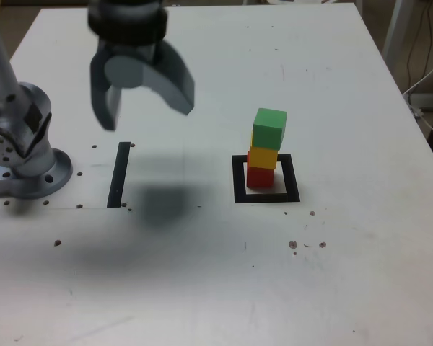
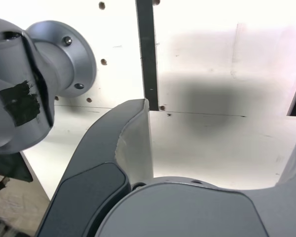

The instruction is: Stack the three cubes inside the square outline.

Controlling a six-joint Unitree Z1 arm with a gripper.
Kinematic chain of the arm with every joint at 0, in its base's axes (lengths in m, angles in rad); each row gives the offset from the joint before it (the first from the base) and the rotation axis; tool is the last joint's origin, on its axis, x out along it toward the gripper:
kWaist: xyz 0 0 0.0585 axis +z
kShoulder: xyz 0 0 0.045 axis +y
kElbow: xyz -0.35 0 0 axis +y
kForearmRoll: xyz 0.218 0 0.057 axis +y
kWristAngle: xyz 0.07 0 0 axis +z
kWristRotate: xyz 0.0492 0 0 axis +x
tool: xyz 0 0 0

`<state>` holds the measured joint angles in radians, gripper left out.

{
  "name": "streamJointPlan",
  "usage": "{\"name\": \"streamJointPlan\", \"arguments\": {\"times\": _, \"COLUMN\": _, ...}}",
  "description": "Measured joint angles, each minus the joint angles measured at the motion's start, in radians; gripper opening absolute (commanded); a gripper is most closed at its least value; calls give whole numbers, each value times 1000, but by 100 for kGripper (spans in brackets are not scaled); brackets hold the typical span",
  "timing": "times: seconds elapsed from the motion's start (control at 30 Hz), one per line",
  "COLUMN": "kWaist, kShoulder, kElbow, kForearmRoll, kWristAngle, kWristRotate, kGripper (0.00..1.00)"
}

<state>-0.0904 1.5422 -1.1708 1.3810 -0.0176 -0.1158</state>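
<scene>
Sitting far off toward the exterior view's left of the gripper (image 1: 148, 108): the round grey arm base (image 1: 29, 155), bolted to the white table (image 1: 346, 274).

Hanging high over the table with its jaws spread wide and nothing between them. Casting a soft dark shadow (image 1: 159, 202) right underneath. Looking down through the wrist view, seeing only bare table between the open jaws, with no cube there.

Lying just below the gripper and a bit toward the exterior view's left: a thin black strip (image 1: 119, 175), running away from the camera. Not the target.

Standing well off toward the exterior view's right of the gripper, and lower down: the square outline (image 1: 267, 196). Resting inside it, the red cube (image 1: 260, 176) at the bottom. Sitting on that, the yellow cube (image 1: 263, 156). Topping the pile, the green cube (image 1: 269, 129), turned a little and hanging slightly over toward the exterior view's right.

Looking finished, most likely: all three cubes piled up inside the square, none left on the table. Probably nothing left to grab. Best keeping the gripper away from the pile, since the green cube looks a bit wobbly up there.
</scene>
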Motion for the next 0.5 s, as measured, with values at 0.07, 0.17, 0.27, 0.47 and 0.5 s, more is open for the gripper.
{"name": "streamJointPlan", "arguments": {"times": 0.07, "kWaist": 0, "kShoulder": -26, "kElbow": 65, "kForearmRoll": -57, "kWristAngle": -13, "kWristRotate": -2, "kGripper": 100}}
{"name": "streamJointPlan", "arguments": {"times": 0.17, "kWaist": 0, "kShoulder": -36, "kElbow": 168, "kForearmRoll": -125, "kWristAngle": -27, "kWristRotate": -3, "kGripper": 100}}
{"name": "streamJointPlan", "arguments": {"times": 0.27, "kWaist": 5, "kShoulder": -41, "kElbow": 264, "kForearmRoll": -178, "kWristAngle": -39, "kWristRotate": -3, "kGripper": 100}}
{"name": "streamJointPlan", "arguments": {"times": 0.47, "kWaist": 27, "kShoulder": -45, "kElbow": 462, "kForearmRoll": -265, "kWristAngle": -52, "kWristRotate": -1, "kGripper": 100}}
{"name": "streamJointPlan", "arguments": {"times": 0.5, "kWaist": 29, "kShoulder": -45, "kElbow": 487, "kForearmRoll": -273, "kWristAngle": -52, "kWristRotate": 0, "kGripper": 100}}
